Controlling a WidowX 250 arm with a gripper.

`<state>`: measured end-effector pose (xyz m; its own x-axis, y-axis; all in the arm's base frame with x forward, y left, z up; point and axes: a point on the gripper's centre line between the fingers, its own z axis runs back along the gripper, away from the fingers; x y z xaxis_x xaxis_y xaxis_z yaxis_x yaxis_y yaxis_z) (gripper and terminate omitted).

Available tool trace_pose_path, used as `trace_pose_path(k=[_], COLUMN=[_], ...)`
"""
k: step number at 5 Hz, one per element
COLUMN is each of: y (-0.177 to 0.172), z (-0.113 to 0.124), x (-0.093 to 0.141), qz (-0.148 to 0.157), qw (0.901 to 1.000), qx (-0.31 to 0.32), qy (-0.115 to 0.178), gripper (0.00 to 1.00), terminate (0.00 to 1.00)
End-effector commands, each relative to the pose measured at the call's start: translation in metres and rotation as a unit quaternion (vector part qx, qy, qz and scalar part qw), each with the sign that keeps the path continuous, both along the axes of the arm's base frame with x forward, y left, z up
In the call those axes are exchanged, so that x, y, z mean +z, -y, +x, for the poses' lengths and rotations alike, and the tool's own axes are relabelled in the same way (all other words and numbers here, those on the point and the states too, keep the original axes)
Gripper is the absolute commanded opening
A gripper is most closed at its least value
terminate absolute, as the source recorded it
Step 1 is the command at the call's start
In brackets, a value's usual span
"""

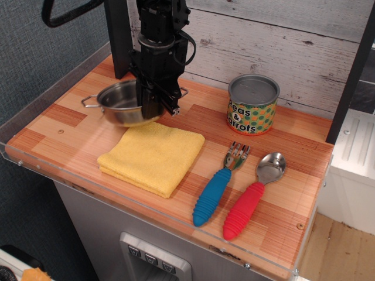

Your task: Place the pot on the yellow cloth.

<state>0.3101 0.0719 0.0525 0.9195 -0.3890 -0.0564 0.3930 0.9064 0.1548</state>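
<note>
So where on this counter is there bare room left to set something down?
Bare wood lies at the front left corner beside the yellow cloth, right of the can toward the right edge, and between cloth and fork. Crowded: the back left, where the claw holds the pot.

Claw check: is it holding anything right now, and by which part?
Yes. The claw grips the pot by its right-hand rim, one finger inside the bowl, and the pot hangs tilted above the yellow cloth's back edge.

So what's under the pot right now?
The pot, gripped at its rim by the gripper, hangs over the wooden table and the yellow cloth's back edge. The surface directly beneath is hidden.
</note>
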Motion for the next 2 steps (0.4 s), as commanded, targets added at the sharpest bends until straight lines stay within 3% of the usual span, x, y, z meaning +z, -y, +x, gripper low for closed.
trace_pose_path(k=[1, 2], y=[0.0124, 0.0181], z=[-0.0061, -0.0131], x=[0.0133, 0.0083], qz=[-0.004, -0.011], qw=[0.9992, 0.9981], qx=[0.038, 0.059], qy=[0.013, 0.013], gripper=[0.0, 0.0], terminate=[0.0, 0.0])
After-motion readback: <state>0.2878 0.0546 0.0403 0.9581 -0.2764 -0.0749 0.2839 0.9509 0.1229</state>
